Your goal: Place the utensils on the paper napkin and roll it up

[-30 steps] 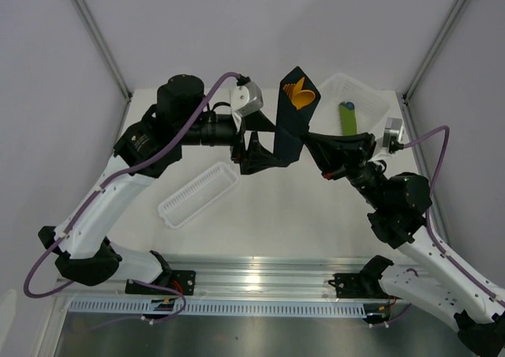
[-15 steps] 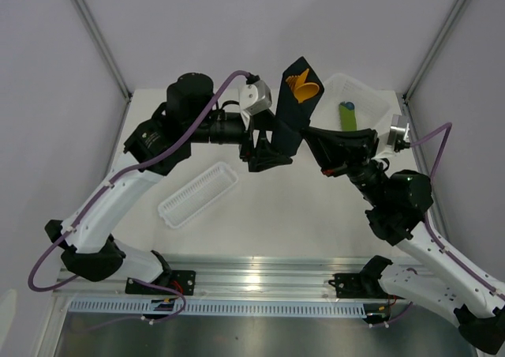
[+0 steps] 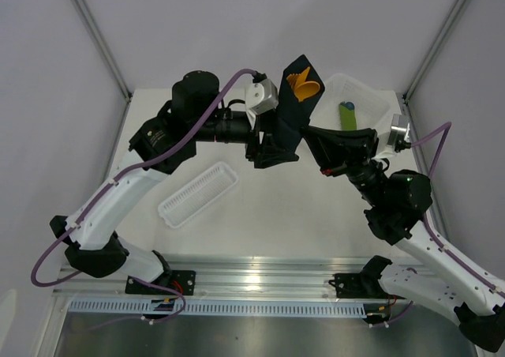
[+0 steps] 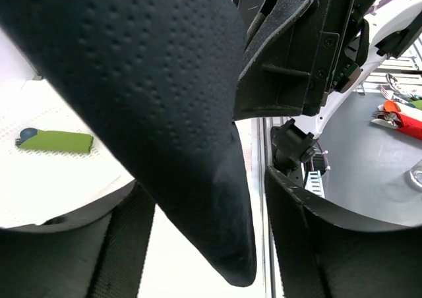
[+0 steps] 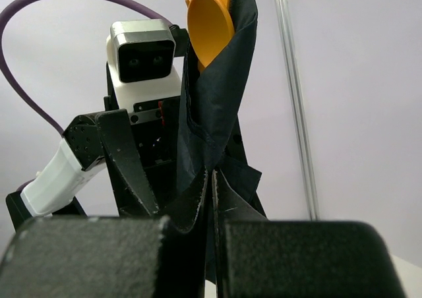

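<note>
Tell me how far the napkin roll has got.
Done: the utensils sit inside the napkin, with one's round bowl poking out on top. In hand: the right gripper is shut on the napkin's side near its middle and holds it upright in the air. The left gripper is open around its lower end. Left: the wrap looks loose, so tightening it and setting it down probably remain.
</note>
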Action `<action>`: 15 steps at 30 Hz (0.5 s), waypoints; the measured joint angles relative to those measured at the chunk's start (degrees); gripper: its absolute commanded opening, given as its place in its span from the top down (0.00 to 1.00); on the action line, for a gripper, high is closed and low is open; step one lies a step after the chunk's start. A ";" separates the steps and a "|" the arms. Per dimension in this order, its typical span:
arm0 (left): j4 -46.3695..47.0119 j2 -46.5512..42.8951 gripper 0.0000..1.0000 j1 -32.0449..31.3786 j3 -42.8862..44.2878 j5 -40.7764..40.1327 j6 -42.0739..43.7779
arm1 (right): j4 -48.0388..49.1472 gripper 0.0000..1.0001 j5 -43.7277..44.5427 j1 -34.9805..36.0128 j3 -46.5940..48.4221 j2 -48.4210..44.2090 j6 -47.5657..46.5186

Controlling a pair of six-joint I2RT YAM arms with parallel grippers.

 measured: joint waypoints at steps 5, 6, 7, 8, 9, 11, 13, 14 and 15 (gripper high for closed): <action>0.11 0.13 0.50 -0.04 0.04 0.15 -0.55 | 0.09 1.00 0.04 0.28 0.00 0.00 0.00; 0.13 0.13 0.54 -0.04 0.04 0.22 -0.55 | 0.13 1.00 0.04 0.35 0.00 0.00 0.02; 0.13 0.13 0.60 -0.04 0.04 0.26 -0.63 | 0.17 1.00 0.04 0.46 0.00 0.00 0.02; 0.11 0.13 0.63 -0.04 0.04 0.31 -0.76 | 0.17 1.00 0.04 0.52 0.00 0.00 0.02; 0.09 0.13 0.67 -0.04 0.04 0.35 -0.79 | 0.17 1.00 0.04 0.59 0.00 0.00 0.02; 0.02 0.11 0.75 -0.04 0.04 0.42 -0.68 | 0.17 1.00 0.07 0.61 0.00 -0.02 0.02; 0.00 0.07 0.85 -0.04 0.02 0.46 -0.42 | 0.04 1.00 0.07 0.61 0.00 -0.11 0.00; -0.02 0.07 0.88 -0.04 0.00 0.55 -0.44 | -0.04 1.00 0.04 0.61 0.00 -0.15 0.00; -0.02 0.04 0.91 -0.07 -0.04 0.70 -0.33 | -0.17 1.00 0.04 0.61 0.00 -0.22 -0.02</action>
